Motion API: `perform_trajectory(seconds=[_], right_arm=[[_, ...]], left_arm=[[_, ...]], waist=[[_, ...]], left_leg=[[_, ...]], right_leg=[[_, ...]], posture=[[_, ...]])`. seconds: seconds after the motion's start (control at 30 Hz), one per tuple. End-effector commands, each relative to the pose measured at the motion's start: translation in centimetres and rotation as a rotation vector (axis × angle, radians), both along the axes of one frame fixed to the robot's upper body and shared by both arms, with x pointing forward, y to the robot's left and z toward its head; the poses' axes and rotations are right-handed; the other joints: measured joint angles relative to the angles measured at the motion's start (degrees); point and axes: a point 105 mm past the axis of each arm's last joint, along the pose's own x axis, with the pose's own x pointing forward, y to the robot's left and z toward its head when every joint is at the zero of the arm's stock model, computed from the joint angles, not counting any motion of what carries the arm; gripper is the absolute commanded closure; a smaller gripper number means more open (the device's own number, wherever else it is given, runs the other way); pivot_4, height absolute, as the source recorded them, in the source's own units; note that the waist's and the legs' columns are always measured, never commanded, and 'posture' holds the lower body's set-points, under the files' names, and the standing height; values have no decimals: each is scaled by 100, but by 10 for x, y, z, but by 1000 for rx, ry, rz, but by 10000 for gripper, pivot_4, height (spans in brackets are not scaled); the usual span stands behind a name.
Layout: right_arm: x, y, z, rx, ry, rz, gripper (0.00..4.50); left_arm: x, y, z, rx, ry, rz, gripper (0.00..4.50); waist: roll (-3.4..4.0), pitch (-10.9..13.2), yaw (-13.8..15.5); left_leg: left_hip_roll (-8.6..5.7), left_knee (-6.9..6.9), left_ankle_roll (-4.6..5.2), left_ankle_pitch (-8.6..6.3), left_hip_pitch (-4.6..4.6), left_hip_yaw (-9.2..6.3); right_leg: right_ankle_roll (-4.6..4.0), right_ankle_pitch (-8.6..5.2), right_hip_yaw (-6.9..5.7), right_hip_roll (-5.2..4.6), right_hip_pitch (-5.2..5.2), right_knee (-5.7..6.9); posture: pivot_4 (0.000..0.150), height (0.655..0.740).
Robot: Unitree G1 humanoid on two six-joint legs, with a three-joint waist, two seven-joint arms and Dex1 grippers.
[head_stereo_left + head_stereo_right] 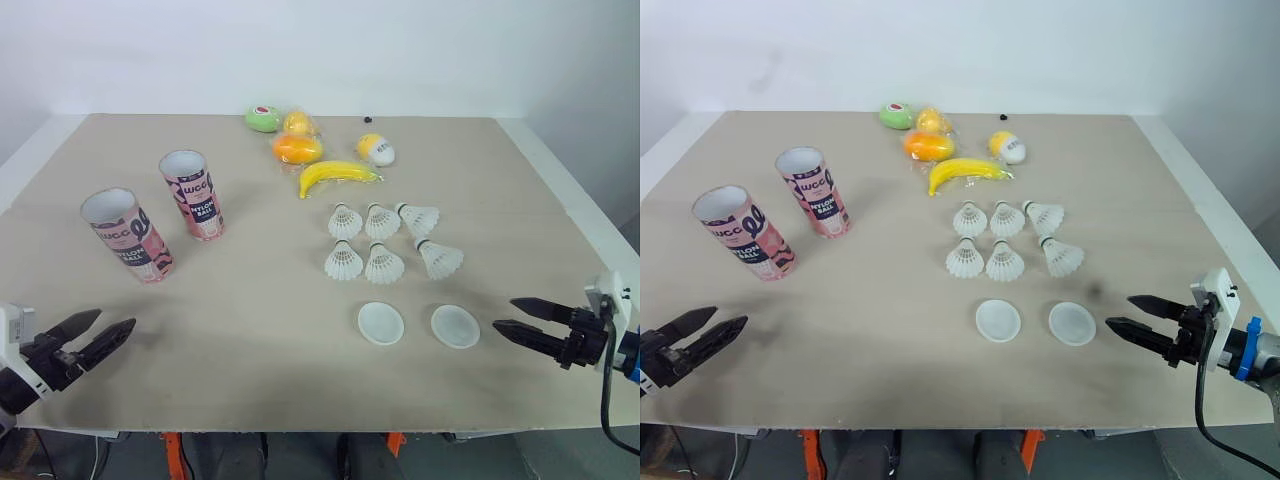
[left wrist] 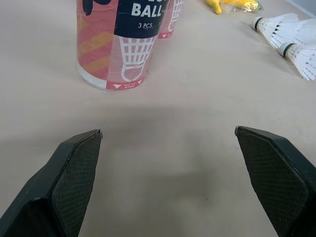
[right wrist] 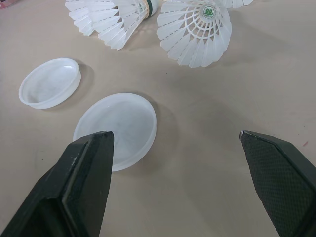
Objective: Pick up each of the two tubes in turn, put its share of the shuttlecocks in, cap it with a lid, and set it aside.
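Two pink shuttlecock tubes stand open-topped and slightly tilted at the table's left: the nearer tube (image 1: 128, 236) and the farther tube (image 1: 194, 195). Several white shuttlecocks (image 1: 382, 243) lie in two rows at the centre. In front of them rest two white lids, one on the left (image 1: 381, 323) and one on the right (image 1: 455, 326). My left gripper (image 1: 92, 336) hovers open near the front left edge, short of the nearer tube (image 2: 118, 44). Open as well, my right gripper (image 1: 510, 315) sits at the front right, just right of the right lid (image 3: 116, 129).
Toy fruit lies at the back centre: a banana (image 1: 337, 176), an orange piece (image 1: 297, 148), a green piece (image 1: 263, 118) and a yellow-white egg shape (image 1: 377, 149). The table's front edge (image 1: 320, 428) runs close under both grippers.
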Motion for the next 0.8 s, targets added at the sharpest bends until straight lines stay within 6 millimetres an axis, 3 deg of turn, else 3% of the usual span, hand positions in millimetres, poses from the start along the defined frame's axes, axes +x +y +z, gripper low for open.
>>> perform_trajectory(seconds=[0.03,0.63,0.8], right_arm=[[1,2,13,-1,-56,8,1267],[3,19,14,23,-73,44,1267],[2,29,21,23,-96,86,1267]], left_arm=[[5,2,11,13,-42,-3,0],[11,-5,11,-29,-38,-19,0],[21,8,16,-118,-85,38,0]], waist=[[0,0,0],[0,0,-1],[3,-1,0]], left_leg=[[0,0,0,0,0,0],[0,11,-1,-1,0,2],[0,11,-1,-1,0,1]], right_leg=[[0,0,0,0,0,0],[3,3,3,1,1,4],[3,3,3,1,1,6]], posture=[[1500,6895],[1500,6895],[1500,6895]])
